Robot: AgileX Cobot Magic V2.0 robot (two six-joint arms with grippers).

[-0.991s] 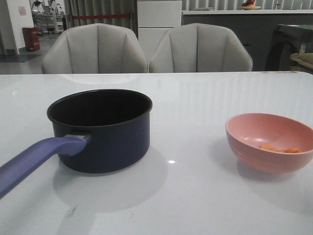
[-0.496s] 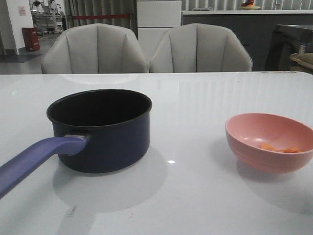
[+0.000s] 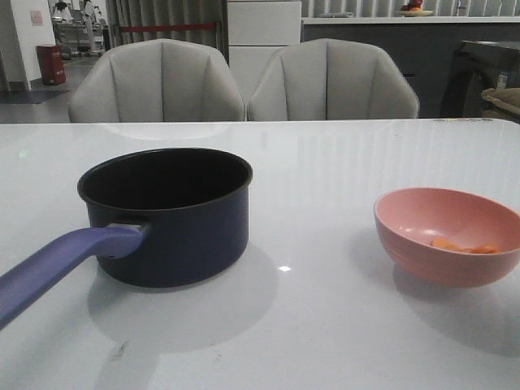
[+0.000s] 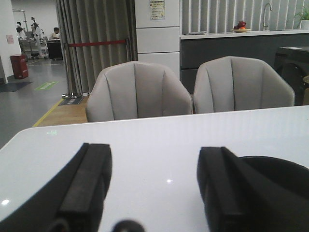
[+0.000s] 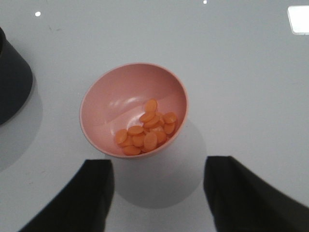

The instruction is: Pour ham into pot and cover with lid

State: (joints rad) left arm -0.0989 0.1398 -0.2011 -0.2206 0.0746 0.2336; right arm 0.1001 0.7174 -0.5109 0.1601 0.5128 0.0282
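Observation:
The navy pot (image 3: 166, 215) stands at the left of the white table, its purple-blue handle (image 3: 61, 264) pointing toward the near left; its rim shows in the left wrist view (image 4: 277, 166) and its side in the right wrist view (image 5: 12, 82). The ham slices (image 5: 147, 128) lie in a pink bowl (image 5: 133, 108) at the right (image 3: 447, 236). My left gripper (image 4: 154, 186) is open, well above the table beside the pot. My right gripper (image 5: 157, 195) is open, above the table just short of the bowl. No lid is in view. Neither gripper shows in the front view.
Two grey chairs (image 3: 244, 81) stand behind the table's far edge. A dark counter (image 3: 487, 65) stands at the back right. White table surface (image 3: 317, 187) lies between pot and bowl.
The pink bowl sits where it was; the pot has not moved.

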